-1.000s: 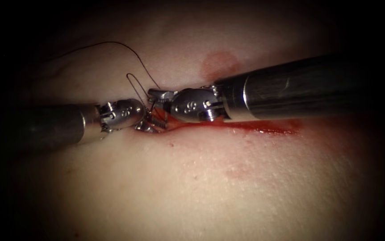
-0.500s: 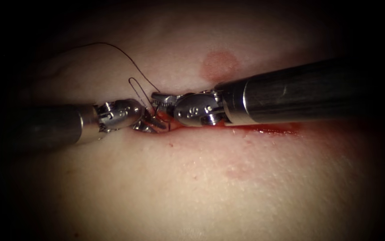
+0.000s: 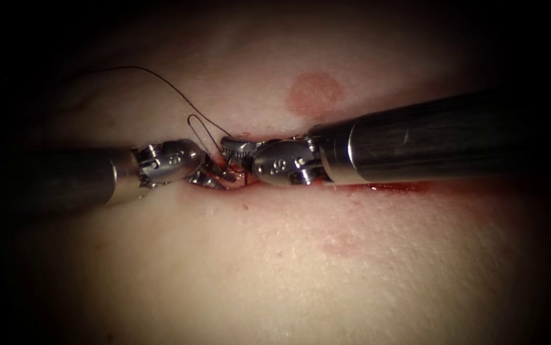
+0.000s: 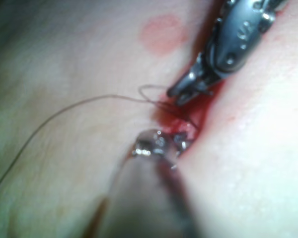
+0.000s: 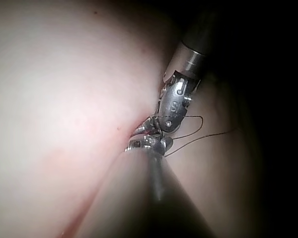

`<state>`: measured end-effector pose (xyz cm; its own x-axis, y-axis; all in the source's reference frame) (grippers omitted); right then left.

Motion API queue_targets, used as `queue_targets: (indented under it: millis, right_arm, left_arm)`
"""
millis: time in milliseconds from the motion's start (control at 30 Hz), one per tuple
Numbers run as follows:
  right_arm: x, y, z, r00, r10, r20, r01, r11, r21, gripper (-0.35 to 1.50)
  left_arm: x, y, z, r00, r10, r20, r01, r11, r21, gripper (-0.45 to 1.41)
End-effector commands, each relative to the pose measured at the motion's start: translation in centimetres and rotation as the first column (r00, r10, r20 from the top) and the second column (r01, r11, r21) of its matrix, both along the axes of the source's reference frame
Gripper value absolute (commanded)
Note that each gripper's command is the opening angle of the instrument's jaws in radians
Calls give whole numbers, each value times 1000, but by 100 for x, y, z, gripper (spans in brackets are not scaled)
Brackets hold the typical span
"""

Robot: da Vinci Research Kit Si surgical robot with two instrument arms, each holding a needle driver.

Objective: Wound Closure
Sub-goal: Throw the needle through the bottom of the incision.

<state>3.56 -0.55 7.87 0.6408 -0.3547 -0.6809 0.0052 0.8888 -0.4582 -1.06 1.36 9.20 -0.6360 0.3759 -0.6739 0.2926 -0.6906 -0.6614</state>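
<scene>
Both steel jawed tools meet tip to tip at the left end of the red, wet cut (image 3: 352, 186) in the pale pork tissue (image 3: 301, 268). Left tool (image 3: 215, 177) dips into the cut; we cannot tell if its jaws grip anything. Right tool (image 3: 232, 152) sits just above it, jaws narrowly parted in the left wrist view (image 4: 181, 94); whether it holds anything we cannot tell. Thin dark thread (image 3: 160, 80) makes a small loop (image 3: 197, 128) beside the tips and trails off up-left over the tissue. We cannot make out the curved needle among the jaws. Red fluid lines the cut.
</scene>
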Motion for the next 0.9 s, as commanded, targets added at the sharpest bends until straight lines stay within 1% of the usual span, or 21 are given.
queue_targets:
  millis: [33,233,267,400,533,667,800,900]
  right_arm:
    - [5,-3,4,1000,12,2,-12,1000,21,-35]
    - [4,4,-1,999,50,-10,-49,996,74,-35]
    - [3,7,-6,997,75,-21,-72,992,105,-35]
    - [4,9,-11,995,97,-30,-91,981,173,-35]
    - [6,8,-9,995,97,-33,-88,971,222,-35]
    - [10,10,-7,991,126,-38,-111,955,274,-35]
    - [12,11,-6,990,135,-34,-119,947,298,-35]
    - [12,14,-7,986,163,-38,-141,933,330,-35]
  left_arm:
    - [-6,-1,8,1000,-4,-1,4,1000,-2,-4]
    - [-6,-1,8,1000,-18,0,18,1000,-7,-3]
    - [-6,-1,7,1000,-26,-3,26,1000,-12,-3]
    - [-4,4,3,998,-55,-12,54,998,-24,-3]
    - [-2,10,-2,997,-79,-20,78,996,-30,-3]
    - [1,14,-10,995,-102,-19,101,994,-50,-4]
    - [2,15,-16,993,-113,-20,112,992,-55,-4]
    - [3,14,-23,992,-122,-17,121,990,-67,-3]
